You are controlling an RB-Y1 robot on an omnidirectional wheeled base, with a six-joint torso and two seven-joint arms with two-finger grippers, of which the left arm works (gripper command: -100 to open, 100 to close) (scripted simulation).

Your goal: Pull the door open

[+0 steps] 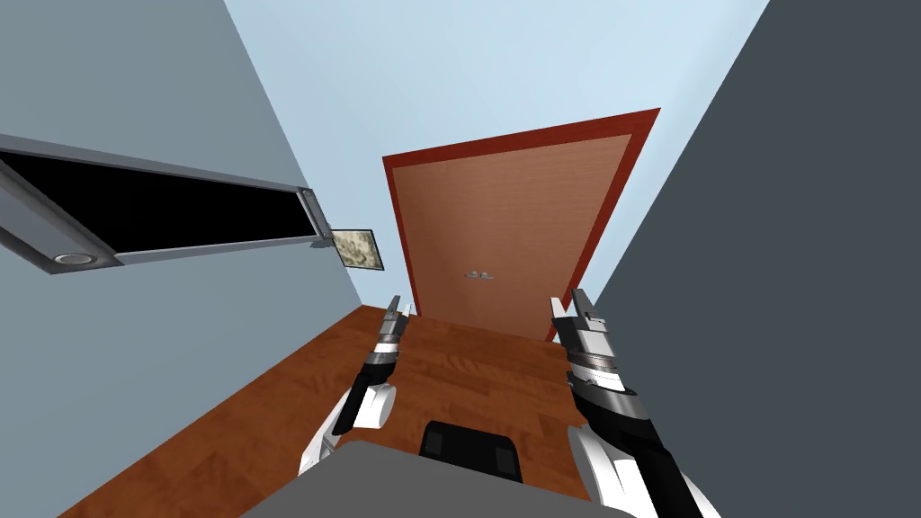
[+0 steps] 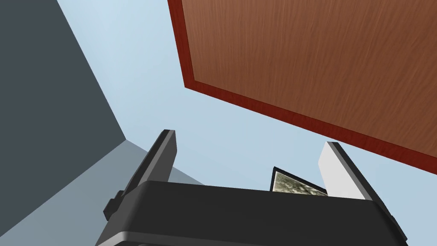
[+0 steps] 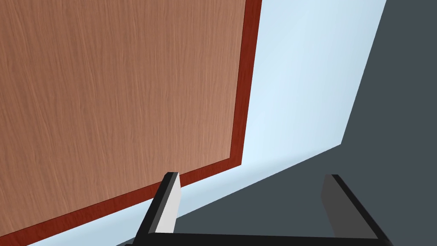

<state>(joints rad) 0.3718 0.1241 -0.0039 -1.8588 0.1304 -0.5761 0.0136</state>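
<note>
Door (image 1: 513, 234) stands shut, brown wood grain, dark red frame (image 1: 540, 139), grey handle (image 1: 479, 275).

Illumination is bright and even in all views, with edges crisp throughout. Head view heavily distorted: walls (image 1: 135, 378) splay toward the corners, and the door (image 1: 513, 234) ahead of the fingers (image 1: 580, 304) leans. Pale wall (image 3: 294, 85) beyond the right gripper (image 3: 252, 175) shows a soft brightness gradient. One finger (image 3: 170, 205) is lit white; its partner (image 3: 335, 200) is shaded grey.
</note>
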